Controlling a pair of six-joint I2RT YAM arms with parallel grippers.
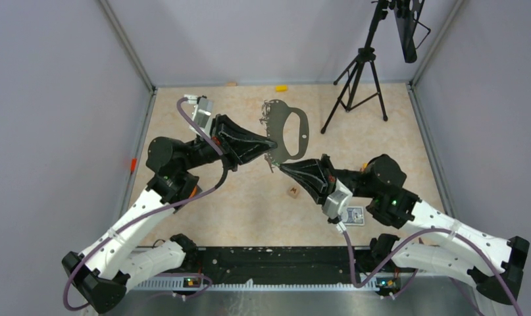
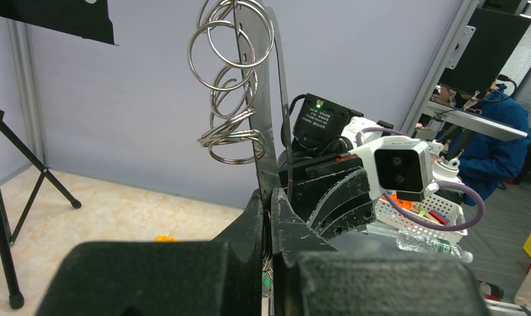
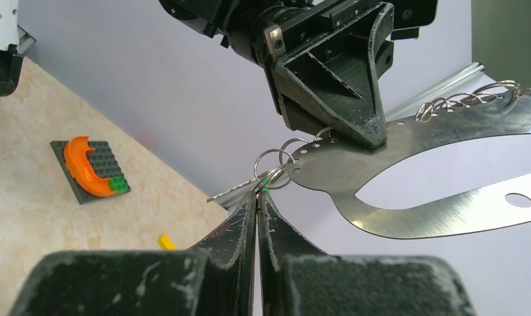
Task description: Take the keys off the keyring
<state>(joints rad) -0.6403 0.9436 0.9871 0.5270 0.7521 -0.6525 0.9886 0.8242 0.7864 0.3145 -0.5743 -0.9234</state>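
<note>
- The left jaws are clamping shut on the keyring [image 1: 274, 124], holding it upright above the bench [image 1: 249, 210].
- The right jaws are pinching closed on the keys [image 3: 266, 187], which are hanging at the keyring's lower corner.

The keyring [image 3: 447, 214] is seen as brushed, glossy metal, its split rings [image 2: 229, 66] as bright polished wire, the keys [image 3: 226, 192] as dull metal, and the fingers [image 3: 236, 224] of the right gripper [image 3: 257, 197] as matt black plastic, scuffed.
</note>
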